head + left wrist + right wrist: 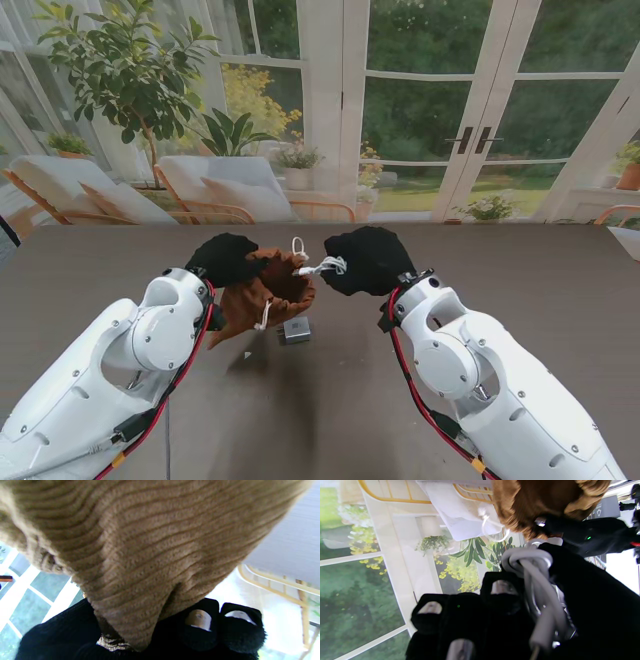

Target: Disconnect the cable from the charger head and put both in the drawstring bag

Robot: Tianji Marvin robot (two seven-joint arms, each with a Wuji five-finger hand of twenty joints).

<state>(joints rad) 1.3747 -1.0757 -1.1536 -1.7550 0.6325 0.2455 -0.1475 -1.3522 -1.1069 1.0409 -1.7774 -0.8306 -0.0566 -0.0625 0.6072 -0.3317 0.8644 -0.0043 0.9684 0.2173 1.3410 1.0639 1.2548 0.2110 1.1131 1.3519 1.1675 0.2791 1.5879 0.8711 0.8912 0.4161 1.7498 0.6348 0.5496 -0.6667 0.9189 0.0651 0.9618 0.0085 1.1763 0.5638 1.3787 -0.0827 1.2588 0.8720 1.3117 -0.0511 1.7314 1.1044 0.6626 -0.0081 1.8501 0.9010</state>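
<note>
While the right hand is closed around a bundle of white cable, its black-gloved fingers wrap the looped cord so that a knot of coils pokes out toward the bag's mouth. Across from it, the left hand is clenched on the rim of the brown drawstring bag, holding it up off the table with the opening turned toward the cable; the left wrist view shows ribbed, corduroy-like cloth draping over the fingertips. Nearer to the robot, beside the bag's hanging bottom, the small grey charger head sits on the table, apparently already unplugged. A white drawstring dangles from the bag. The cable looks light, limp and springy, likely to uncoil unless held across the whole bundle. The bag is soft and will sag shut, so its rim needs holding. The charger head seems rigid, compact and smooth, best pinched across its flat sides.
</note>
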